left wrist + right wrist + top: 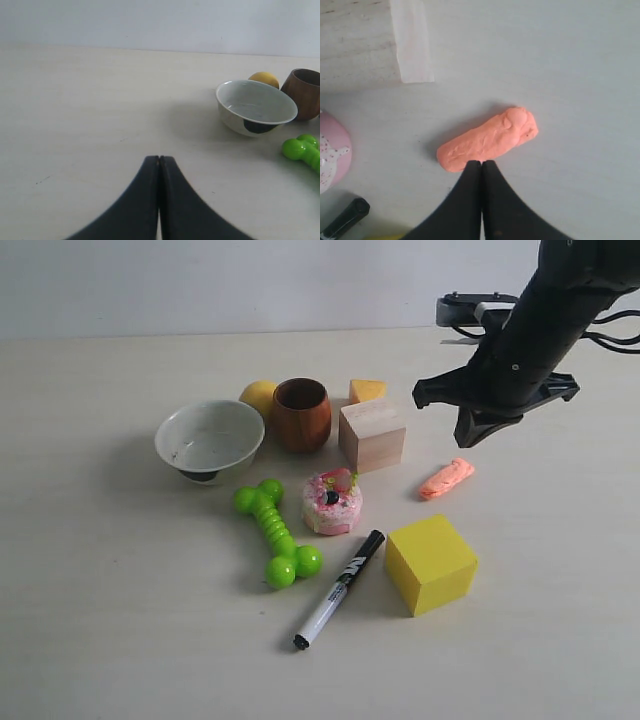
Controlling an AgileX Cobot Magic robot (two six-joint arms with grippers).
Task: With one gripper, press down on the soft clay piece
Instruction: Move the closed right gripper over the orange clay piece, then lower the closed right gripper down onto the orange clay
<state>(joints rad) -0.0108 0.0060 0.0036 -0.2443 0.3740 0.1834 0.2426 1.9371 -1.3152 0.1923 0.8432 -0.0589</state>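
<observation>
The soft clay piece (446, 478) is a small salmon-orange lumpy blob lying flat on the table, right of the wooden block. The right wrist view shows the clay (489, 138) just beyond the tips of my right gripper (481, 163), whose dark fingers are pressed together with nothing between them. In the exterior view the right gripper (473, 436) hangs above the table, a little behind and above the clay, not touching it. My left gripper (159, 159) is shut and empty over bare table; it does not show in the exterior view.
Wooden block (372, 434), yellow cube (430, 563), pink-white cake toy (332, 501) and black marker (339, 589) surround the clay. Further left are a green bone toy (276, 532), white bowl (210, 439), brown cup (300, 413), yellow ball (258, 395) and orange wedge (366, 390).
</observation>
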